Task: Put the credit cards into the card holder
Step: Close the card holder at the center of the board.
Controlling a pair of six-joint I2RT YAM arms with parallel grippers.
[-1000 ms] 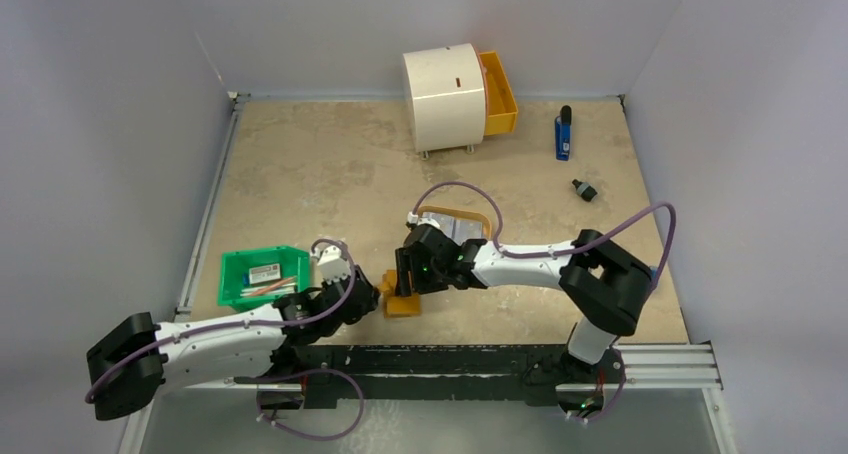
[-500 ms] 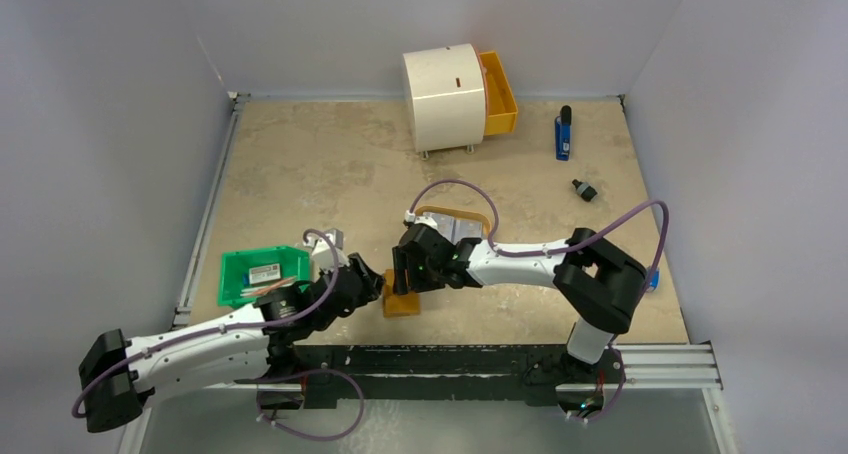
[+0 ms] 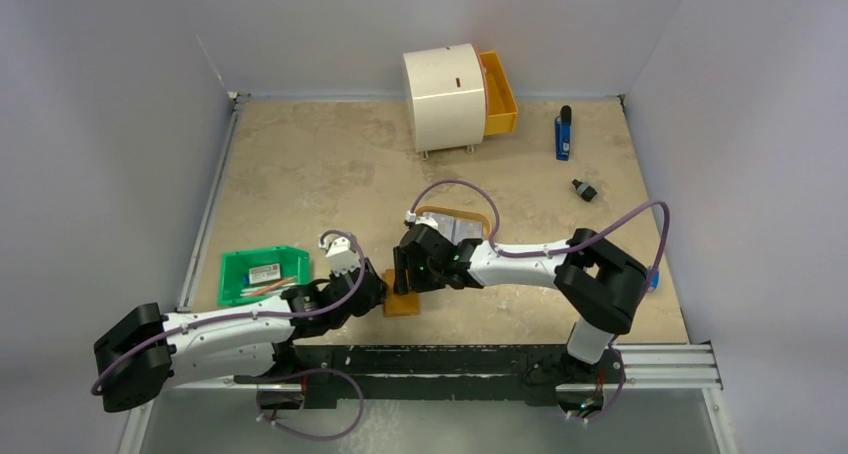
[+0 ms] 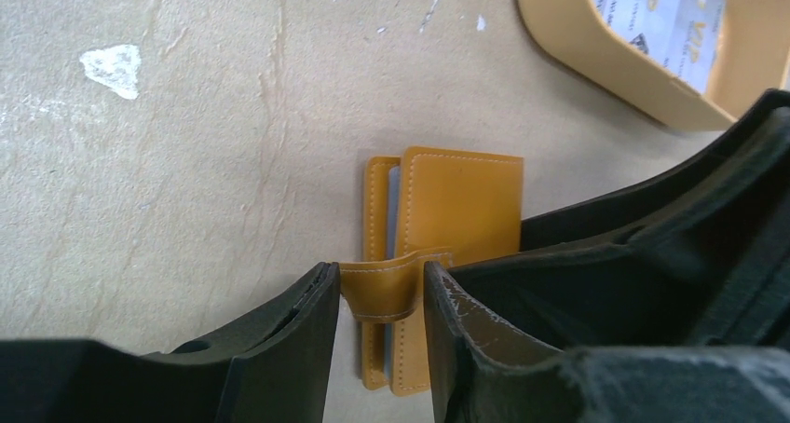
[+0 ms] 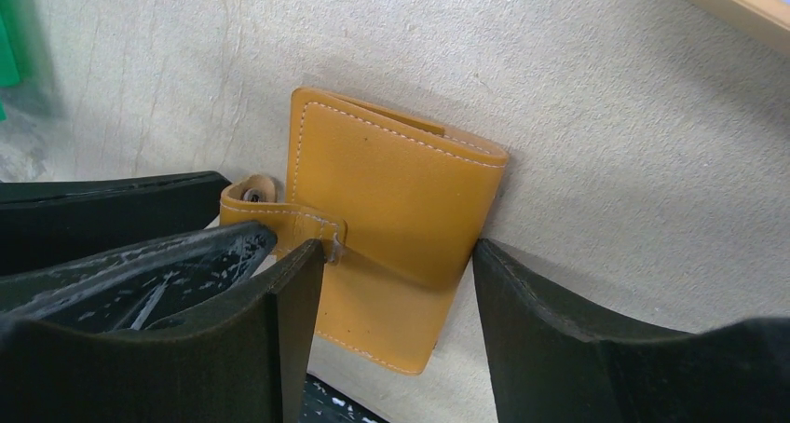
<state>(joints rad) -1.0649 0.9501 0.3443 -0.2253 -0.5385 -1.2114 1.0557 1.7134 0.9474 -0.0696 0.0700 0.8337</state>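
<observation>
The tan leather card holder (image 3: 404,303) lies folded on the table near the front edge. My left gripper (image 4: 381,297) is closing on its strap tab (image 4: 387,288), at the holder's left side in the top view (image 3: 377,292). A pale blue card edge (image 4: 393,209) shows between the holder's flaps. My right gripper (image 5: 399,260) is open astride the holder (image 5: 401,199); one finger rests on its cover by the strap, the other touches its fold. It shows in the top view (image 3: 405,277). A pale printed credit card (image 4: 673,11) lies in a tan tray (image 4: 596,64).
A green bin (image 3: 262,275) with small items sits left of the holder. A white round drawer unit (image 3: 444,96) with an open orange drawer (image 3: 498,92) stands at the back. A blue tool (image 3: 563,134) and a small black part (image 3: 584,189) lie back right.
My left arm shifted slightly up and left, then came back to the holder's left edge. The right arm and the holder have barely moved.
</observation>
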